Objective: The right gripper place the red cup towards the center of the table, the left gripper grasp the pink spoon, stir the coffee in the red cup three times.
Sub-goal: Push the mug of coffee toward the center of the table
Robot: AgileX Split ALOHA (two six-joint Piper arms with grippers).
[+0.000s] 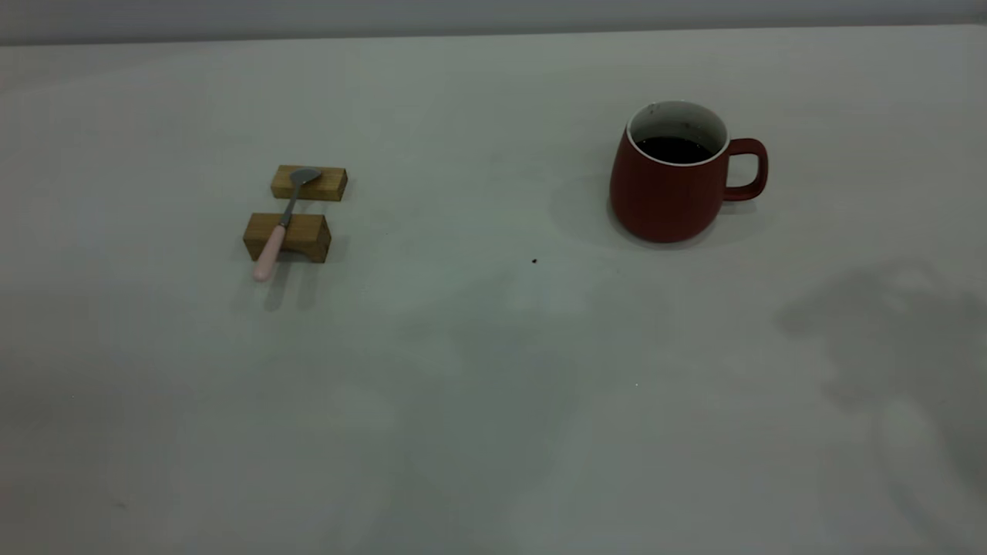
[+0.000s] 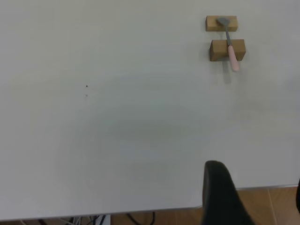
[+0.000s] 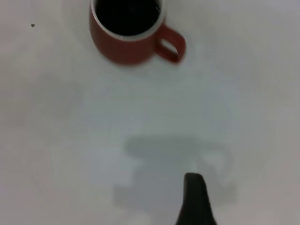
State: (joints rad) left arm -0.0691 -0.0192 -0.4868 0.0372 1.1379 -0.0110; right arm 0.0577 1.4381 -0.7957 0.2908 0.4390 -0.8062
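The red cup (image 1: 668, 196) stands upright on the table's (image 1: 478, 370) right half, handle pointing right, with dark coffee (image 1: 673, 149) inside. The pink spoon (image 1: 279, 227) lies across two wooden blocks on the left half, bowl on the far block, pink handle overhanging the near one. No arm shows in the exterior view. In the left wrist view the left gripper (image 2: 258, 180) is open and hangs over the table's near edge, far from the spoon (image 2: 231, 51). In the right wrist view the right gripper (image 3: 246, 197) shows one black finger (image 3: 194, 197), well short of the cup (image 3: 124, 47) and its coffee (image 3: 126, 14).
The far wooden block (image 1: 308, 183) and near wooden block (image 1: 304, 235) hold the spoon off the table. A tiny dark speck (image 1: 534, 261) lies between blocks and cup. Wooden floor (image 2: 267, 206) shows past the table edge. Arm shadows fall on the table's right front.
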